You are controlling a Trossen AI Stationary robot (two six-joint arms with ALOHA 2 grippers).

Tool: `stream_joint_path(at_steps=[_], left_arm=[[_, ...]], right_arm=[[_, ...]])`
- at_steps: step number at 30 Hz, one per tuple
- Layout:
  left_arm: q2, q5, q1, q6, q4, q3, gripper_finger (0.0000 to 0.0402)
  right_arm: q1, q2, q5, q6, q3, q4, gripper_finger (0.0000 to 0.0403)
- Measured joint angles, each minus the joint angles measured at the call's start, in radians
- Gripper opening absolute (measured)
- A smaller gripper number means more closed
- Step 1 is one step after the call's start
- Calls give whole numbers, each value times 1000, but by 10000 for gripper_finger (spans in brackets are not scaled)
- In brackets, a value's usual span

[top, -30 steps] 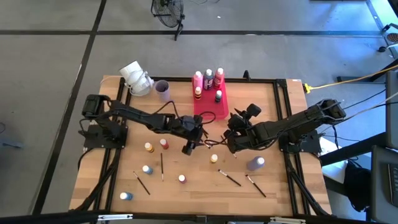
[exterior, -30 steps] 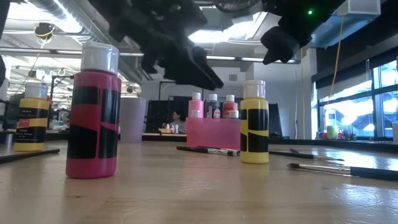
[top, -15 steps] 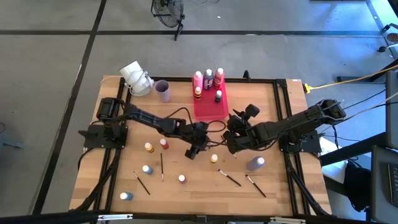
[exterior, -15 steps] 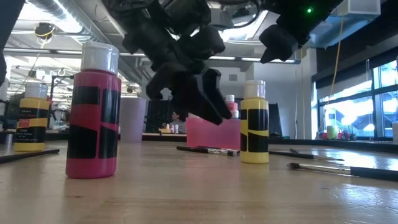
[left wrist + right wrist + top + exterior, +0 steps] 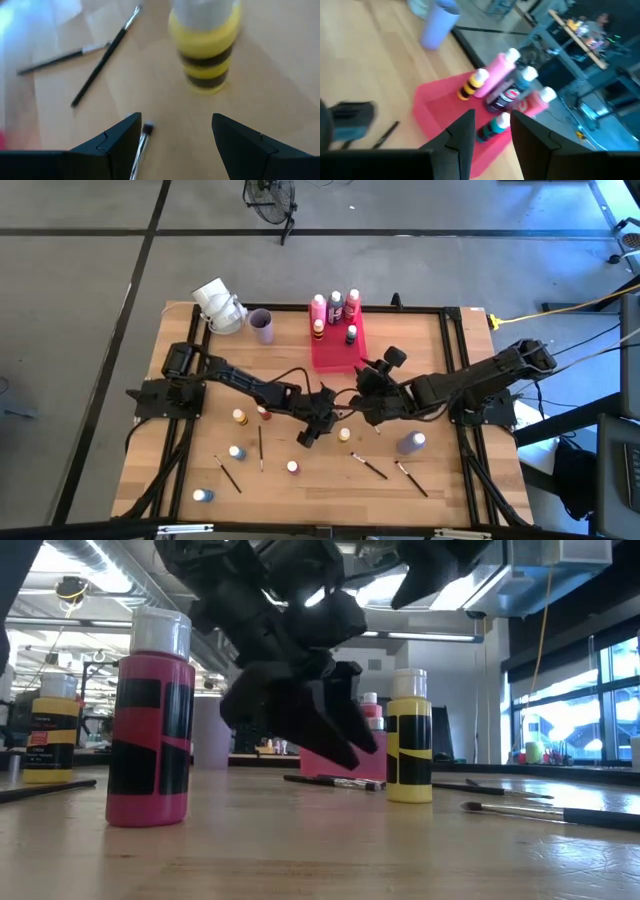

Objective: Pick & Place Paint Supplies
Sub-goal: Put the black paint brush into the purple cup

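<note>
**Paint supplies: partly stowed**

Tray [image 5: 335, 360]: five bottles [image 5: 333, 308] inside (upright). Outside, nearer the table's front: six or so loose bottles and several brushes [image 5: 368, 467]. Left gripper [image 5: 309, 434], fingers apart and empty, low before the tray, facing a yellow bottle [image 5: 206, 46]. Right gripper [image 5: 368, 377], beside the tray, narrowly parted, empty. Most sorting remains.

Views: overhead straight down on the whole surface [image 5: 180, 470]; surface-level across it toward the pink-red tray [image 5: 372, 753], shared with overhead and right wrist; left wrist close above.
</note>
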Motion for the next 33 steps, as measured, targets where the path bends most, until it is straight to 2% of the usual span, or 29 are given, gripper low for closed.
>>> stream_joint_path(at_steps=[4,17,33], left_arm=[[1,-43,2,-4,-9,-1,239],[1,-6,50,-51,-5,-1,239],[2,-1,26,-43,39,-1,239]], right_arm=[[23,0,-49,-27,0,31,127],[58,0,-56,-27,0,62,127],[58,0,-56,-27,0,64,128]])
